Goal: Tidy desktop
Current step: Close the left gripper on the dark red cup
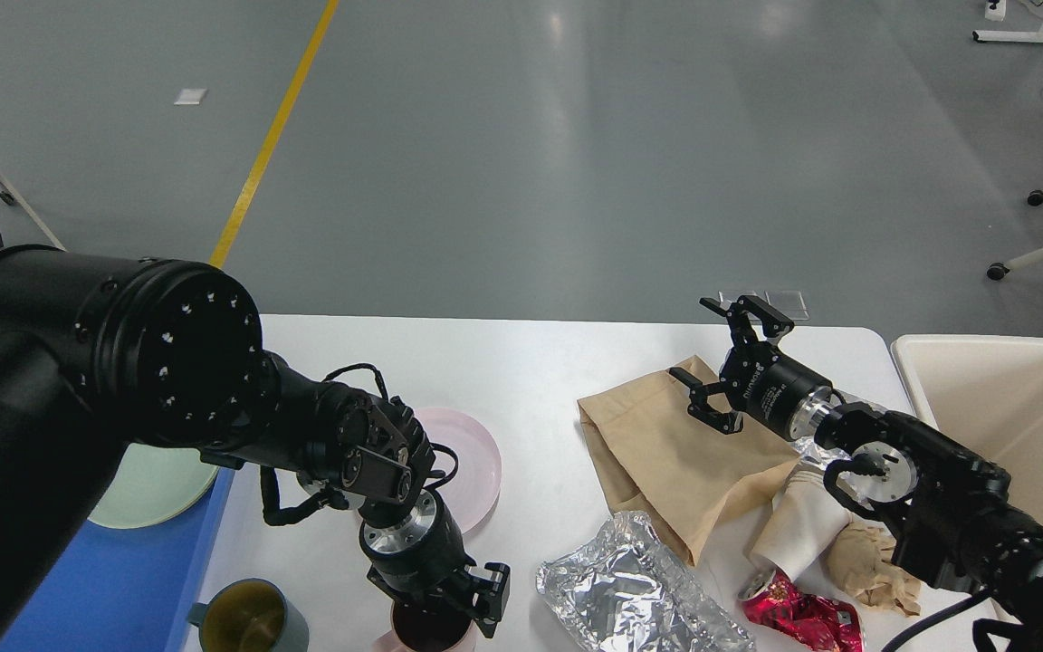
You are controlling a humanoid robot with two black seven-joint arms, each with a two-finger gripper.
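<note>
The left end effector point(472, 593) sits at the rim of the pink cup point(422, 629) at the near edge of the white desk point(521, 371), its grip unclear, so a clip could tip the cup, while the right end effector point(721, 362) hovers open over the bag point(666, 453)

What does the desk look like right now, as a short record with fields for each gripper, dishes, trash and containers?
left gripper: over the pink cup, jaw state unclear
right gripper: open, above the brown bag, empty
dishes: pink plate, grey mug; green plate on the blue tray
trash: foil, crushed red can, crumpled paper
containers: cream bin, right of the desktop
</note>
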